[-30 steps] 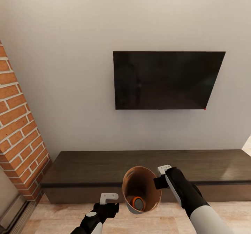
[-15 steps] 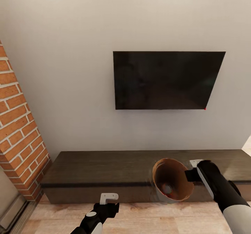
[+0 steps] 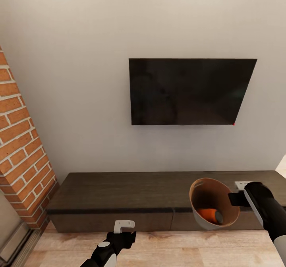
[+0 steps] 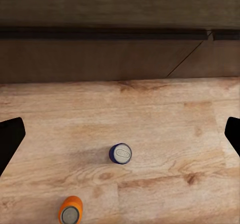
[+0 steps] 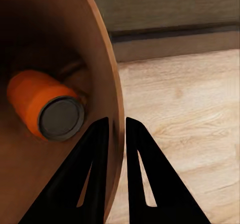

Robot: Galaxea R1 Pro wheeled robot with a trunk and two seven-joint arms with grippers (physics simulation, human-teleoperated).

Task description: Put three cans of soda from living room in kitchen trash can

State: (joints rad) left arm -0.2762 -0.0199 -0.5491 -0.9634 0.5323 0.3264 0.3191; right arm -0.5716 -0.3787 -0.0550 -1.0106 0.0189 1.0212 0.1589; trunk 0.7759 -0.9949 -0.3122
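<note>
My right gripper (image 3: 237, 193) is shut on the rim of the trash can (image 3: 204, 219), a pale bin with a tan-brown inside (image 5: 60, 29), held tilted in the air before the dark-wood cabinet (image 3: 119, 191). One orange soda can (image 3: 209, 215) lies on its side inside it, its grey top (image 5: 61, 118) facing the right wrist camera. In the left wrist view a blue soda can (image 4: 120, 153) and a second orange soda can (image 4: 70, 212) stand upright on the wood floor (image 4: 165, 134). My left gripper (image 3: 124, 224) hangs open above them, its fingertips (image 4: 10, 136) far apart.
A black TV (image 3: 190, 91) hangs on the white wall above the long low cabinet. A red brick wall (image 3: 20, 148) stands at the left. Light wood floor (image 3: 174, 251) runs in front of the cabinet.
My right arm has swung the trash can to the right and tipped it further; the orange can inside has rolled onto its side. The left arm has stayed still.
</note>
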